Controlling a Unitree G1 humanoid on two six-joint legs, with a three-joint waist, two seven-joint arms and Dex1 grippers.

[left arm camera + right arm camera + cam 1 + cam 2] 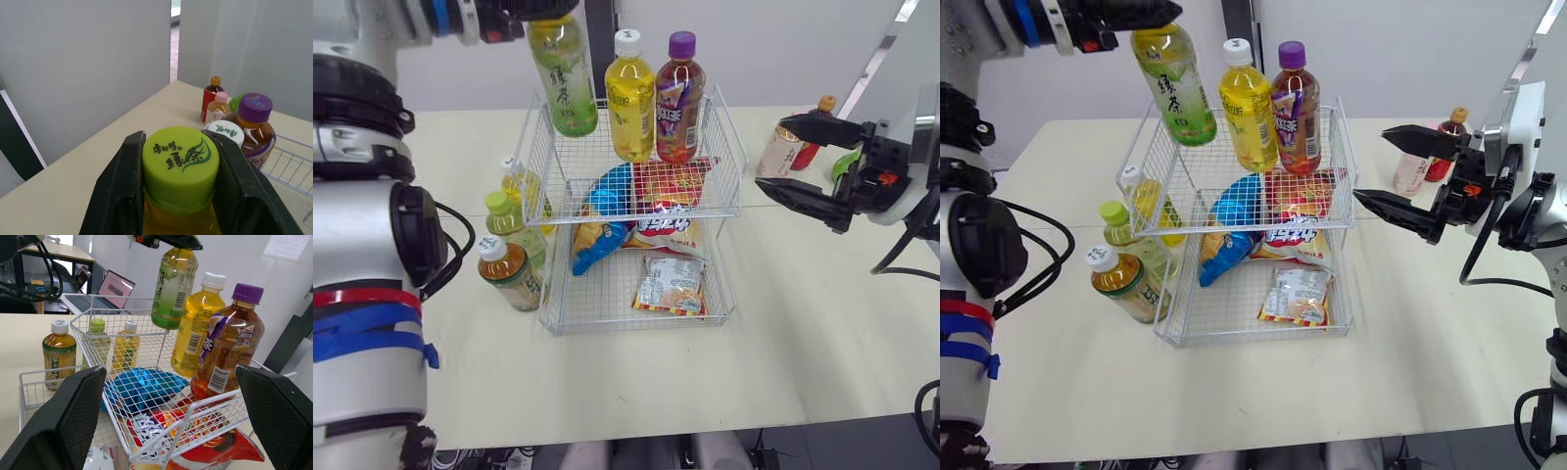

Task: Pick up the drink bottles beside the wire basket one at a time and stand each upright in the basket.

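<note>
Left eye view: cream table (803,333), plain pale wall (764,49). Left gripper (177,147) clamps green tea bottle (564,78) by its neck, slightly tilted over back left corner of wire basket (729,147) top tier. Yellow bottle (629,98) and purple-capped bottle (678,98) stand upright there. Three more bottles (509,274) stand just left of basket. Right gripper (771,155) spread wide, empty, right of basket. Right wrist view adds laptop (117,286) behind; left wrist view shows green cap (180,164) pinched between fingers.

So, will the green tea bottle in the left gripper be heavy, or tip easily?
Probably fairly heavy: the green tea bottle looks nearly full. It hangs tilted from the left gripper, shut at its cap, so it may swing. Tall and narrow, it could wobble on the wire basket.
</note>
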